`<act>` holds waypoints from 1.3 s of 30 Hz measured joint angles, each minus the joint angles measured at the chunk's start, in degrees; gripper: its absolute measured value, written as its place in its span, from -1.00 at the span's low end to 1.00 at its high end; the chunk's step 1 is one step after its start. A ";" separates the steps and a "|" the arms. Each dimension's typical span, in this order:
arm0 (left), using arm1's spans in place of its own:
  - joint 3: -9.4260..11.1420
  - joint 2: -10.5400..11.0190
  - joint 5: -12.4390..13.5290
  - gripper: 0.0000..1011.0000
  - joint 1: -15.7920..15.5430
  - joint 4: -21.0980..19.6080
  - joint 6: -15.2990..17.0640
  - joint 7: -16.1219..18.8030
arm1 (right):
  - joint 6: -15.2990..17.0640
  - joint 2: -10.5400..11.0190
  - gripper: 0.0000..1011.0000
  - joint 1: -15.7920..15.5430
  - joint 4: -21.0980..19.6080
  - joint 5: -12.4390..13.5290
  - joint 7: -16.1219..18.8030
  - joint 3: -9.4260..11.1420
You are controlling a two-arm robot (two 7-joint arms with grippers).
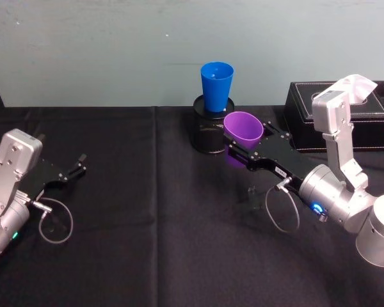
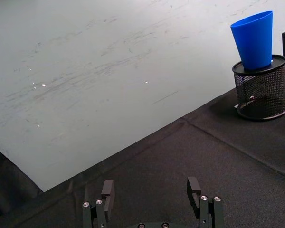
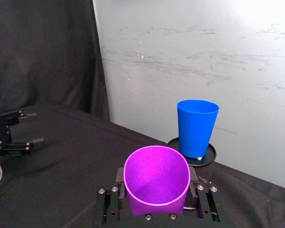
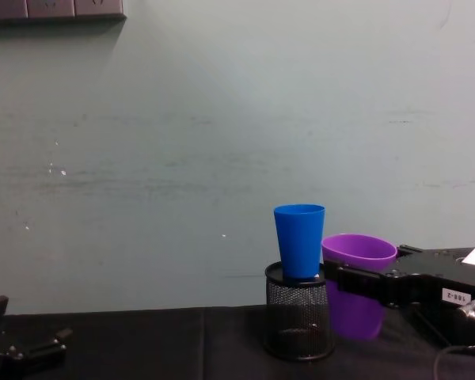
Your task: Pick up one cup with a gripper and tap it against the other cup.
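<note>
At the lower left of the head view the left end effector (image 1: 77,165) is seen low over the black surface (image 1: 147,224), its fingers spread apart and nothing held; right of centre the right end effector (image 1: 249,142) is clamped around the purple cup (image 1: 243,130), which is held mouth up, clear of the surface. Just behind it the blue cup (image 1: 217,86) is stood upright on the upturned mesh pen holder (image 1: 208,135); whether the two cups touch cannot be told.
</note>
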 joint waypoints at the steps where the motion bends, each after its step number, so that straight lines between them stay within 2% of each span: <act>1: 0.00 0.00 0.00 0.98 0.00 0.00 0.00 0.00 | 0.00 0.00 0.45 0.00 0.00 0.00 0.00 0.00; 35: 0.00 0.00 0.00 0.98 0.00 0.00 0.00 0.00 | 0.00 0.00 0.45 0.00 0.00 0.00 0.00 0.00; 39: 0.00 0.00 0.00 0.98 0.00 0.00 0.00 0.00 | 0.04 -0.77 0.45 0.90 1.76 -0.19 0.49 -0.01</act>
